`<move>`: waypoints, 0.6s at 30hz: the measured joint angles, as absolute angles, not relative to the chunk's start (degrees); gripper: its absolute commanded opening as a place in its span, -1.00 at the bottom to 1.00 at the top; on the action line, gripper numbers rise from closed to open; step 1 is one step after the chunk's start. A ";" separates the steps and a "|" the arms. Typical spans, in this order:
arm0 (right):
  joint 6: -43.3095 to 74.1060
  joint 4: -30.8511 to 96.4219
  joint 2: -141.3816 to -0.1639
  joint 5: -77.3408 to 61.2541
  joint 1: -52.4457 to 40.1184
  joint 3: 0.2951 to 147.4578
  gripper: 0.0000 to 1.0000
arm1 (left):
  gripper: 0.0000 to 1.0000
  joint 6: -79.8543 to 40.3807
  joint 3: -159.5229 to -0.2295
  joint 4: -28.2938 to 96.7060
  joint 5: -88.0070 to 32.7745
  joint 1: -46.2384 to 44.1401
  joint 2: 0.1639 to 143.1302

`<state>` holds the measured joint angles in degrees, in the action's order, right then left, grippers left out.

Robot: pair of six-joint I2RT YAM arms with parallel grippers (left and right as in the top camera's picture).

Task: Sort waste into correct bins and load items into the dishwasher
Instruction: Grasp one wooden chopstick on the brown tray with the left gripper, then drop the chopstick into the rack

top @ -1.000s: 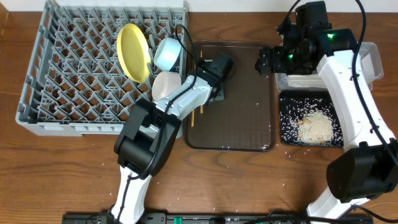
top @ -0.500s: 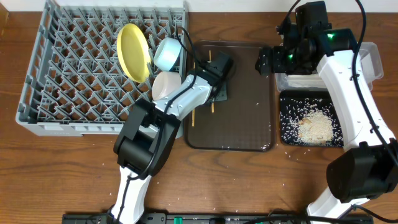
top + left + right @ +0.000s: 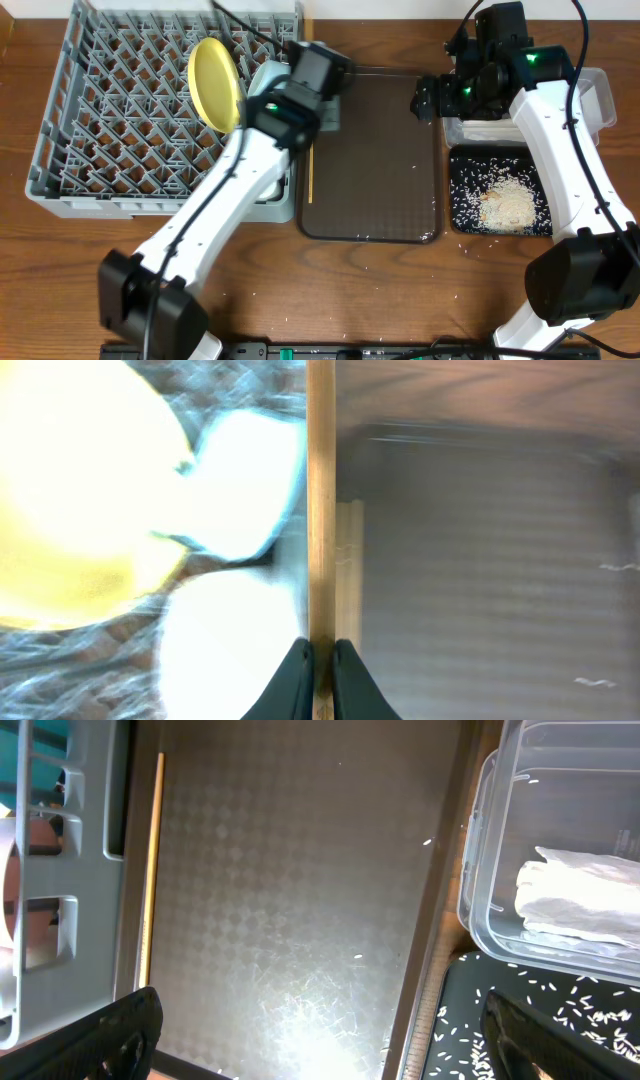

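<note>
Pinching one chopstick [image 3: 321,510] tightly at the 3 o'clock edge of the dish rack [image 3: 120,205], the left end effector [image 3: 320,660] looks set to load it, while the second chopstick [image 3: 311,175] lies along the 9 o'clock side of the brown tray [image 3: 370,200] and the right end effector [image 3: 320,1010] hangs open and empty.

The dish rack [image 3: 100,203] is grey, with a grid pattern of pegs. The plate [image 3: 215,80] is yellow and the bowl [image 3: 262,78] is light blue. The serving tray [image 3: 370,190] is dark brown with a fine diamond pattern. The chopstick [image 3: 310,180] on it is of pale wood colour, and so is the second chopstick [image 3: 320,510], in the black left tool [image 3: 320,660]. The shallow tray [image 3: 460,158] is black, speckled with whitish rice grains [image 3: 505,205]. The tub [image 3: 603,95] is clear and the napkin [image 3: 578,892] is white. The counter [image 3: 100,270] shows brown wood grain.
</note>
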<state>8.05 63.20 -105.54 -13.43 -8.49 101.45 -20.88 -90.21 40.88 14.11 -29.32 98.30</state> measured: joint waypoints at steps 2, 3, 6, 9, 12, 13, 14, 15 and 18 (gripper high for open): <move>8.05 63.22 -105.54 -13.41 -8.49 101.45 0.99 | -0.85 -18.72 -90.30 45.71 18.85 -27.00 97.76; 8.05 63.20 -105.54 -13.41 -8.49 101.45 0.99 | -0.85 -17.76 -90.13 47.72 20.45 -25.78 98.17; 8.05 63.20 -105.54 -13.43 -8.49 101.45 0.99 | -0.85 -15.68 -87.74 50.13 23.62 -21.63 99.48; 8.05 63.20 -105.54 -13.43 -8.49 101.45 0.99 | -0.85 -14.74 -84.95 50.06 24.45 -18.26 100.47; 8.05 63.20 -105.54 -13.43 -8.49 101.45 0.99 | -0.85 -14.26 -82.30 50.00 24.38 -15.31 101.06; 8.05 63.20 -105.54 -13.41 -8.49 101.45 0.99 | -0.85 -14.09 -81.60 50.02 24.38 -14.59 101.10; 8.05 63.20 -105.54 -13.43 -8.49 101.45 0.99 | -0.85 -13.80 -81.10 49.98 24.38 -14.02 101.12; 8.05 63.20 -105.54 -13.43 -8.49 101.45 0.99 | -0.85 -13.50 -80.68 49.98 24.34 -13.54 101.12; 8.05 63.20 -105.54 -13.41 -8.49 101.45 0.98 | -0.14 -12.78 -79.92 49.87 23.88 -12.84 101.14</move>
<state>8.05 63.20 -105.54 -13.41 -8.49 101.45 -12.78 -79.92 49.87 23.88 -12.84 101.14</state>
